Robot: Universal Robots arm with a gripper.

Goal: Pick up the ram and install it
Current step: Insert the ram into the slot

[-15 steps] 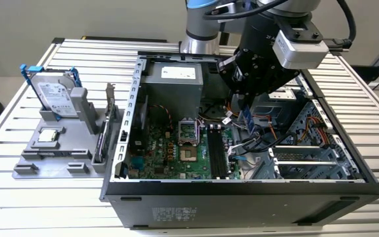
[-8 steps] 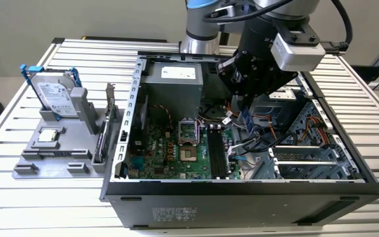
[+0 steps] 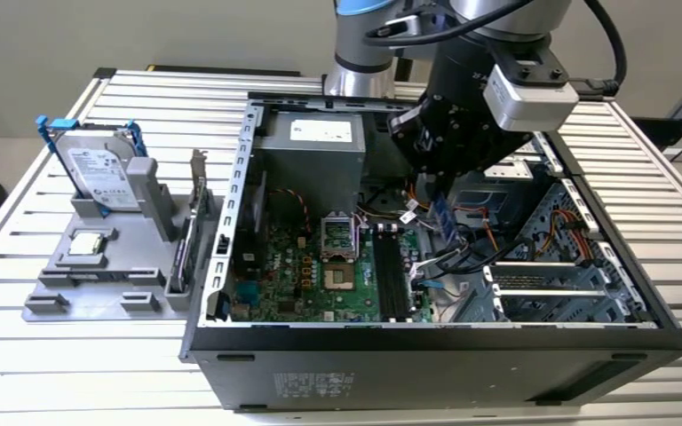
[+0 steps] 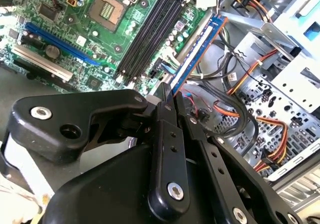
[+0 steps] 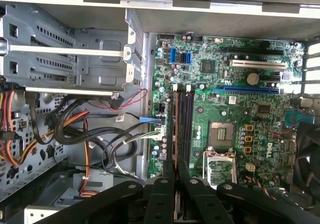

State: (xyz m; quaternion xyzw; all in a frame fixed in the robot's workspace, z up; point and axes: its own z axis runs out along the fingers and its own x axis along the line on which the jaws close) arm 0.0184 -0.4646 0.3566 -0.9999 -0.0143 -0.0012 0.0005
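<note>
The slatted desk (image 3: 81, 373) carries one open computer case (image 3: 436, 342) and, on the exterior view's left, one grey fixture (image 3: 92, 284). The single arm reaches down into the case. One motherboard (image 5: 240, 109) lies on the case floor, with cable bundles and drive cages beside it.

The fixture holds one hard drive (image 3: 99, 173) in a blue frame, one upright expansion card (image 3: 205, 231) and one small square chip (image 3: 89, 247).

The memory slots (image 5: 186, 124) look like four black channels side by side, though the angle makes that count uncertain.

There is one ram (image 4: 195, 52). It is inside the case above the motherboard, running parallel to the slots at the side nearest the cables. The end effector (image 4: 167, 97) is clamped on it, with its fingers pressed against the stick's two flat faces. In the first wrist view the ram (image 5: 175, 134) shows edge-on as a thin line. It appears not yet seated.

I judge it light, stiff and thin, and also fragile. It is best held across the faces near the upper edge, clear of the contact edge.
</note>
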